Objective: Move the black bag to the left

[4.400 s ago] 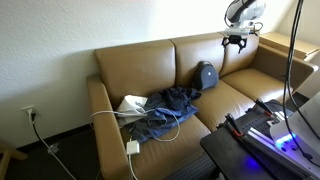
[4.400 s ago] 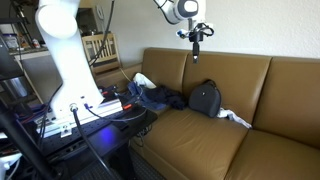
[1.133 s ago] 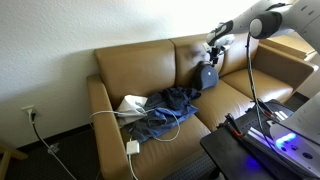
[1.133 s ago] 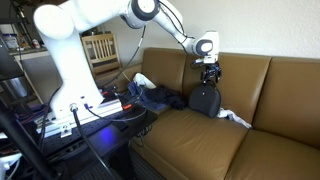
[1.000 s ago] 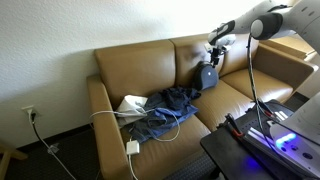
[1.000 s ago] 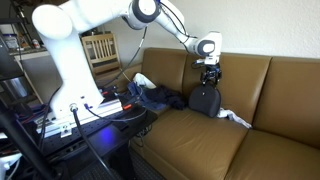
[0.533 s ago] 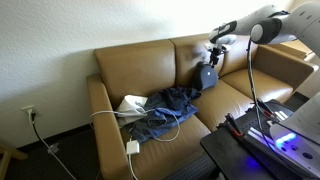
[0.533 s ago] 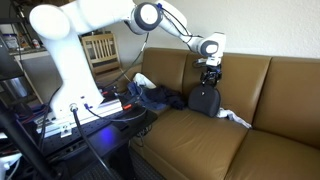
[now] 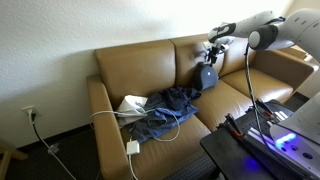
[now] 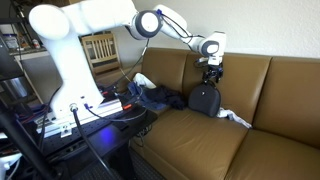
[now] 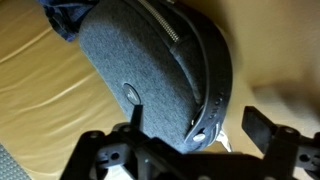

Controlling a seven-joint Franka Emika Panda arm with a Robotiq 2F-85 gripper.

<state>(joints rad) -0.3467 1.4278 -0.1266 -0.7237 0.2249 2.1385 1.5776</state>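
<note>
The black bag [image 9: 207, 79] stands upright against the backrest in the middle of the brown couch [image 9: 120, 70]; it shows in both exterior views [image 10: 205, 101]. In the wrist view it is a dark grey fabric bag [image 11: 150, 70] with a zipper and a top strap. My gripper [image 9: 211, 62] hangs right over the bag's top [image 10: 210, 80]. It is open in the wrist view [image 11: 198, 125], one finger on each side of the bag's top edge. It holds nothing.
A pile of blue clothes [image 9: 166, 104] with a white item [image 9: 132, 103] and a white cable lies on the couch seat beside the bag. A white cloth [image 10: 236, 119] lies on the bag's other side. A dark table with lit equipment [image 9: 262, 132] stands in front.
My gripper came down from high above the backrest to the top of the bag. Over the last second it shifted only slightly. The bag has not moved.
</note>
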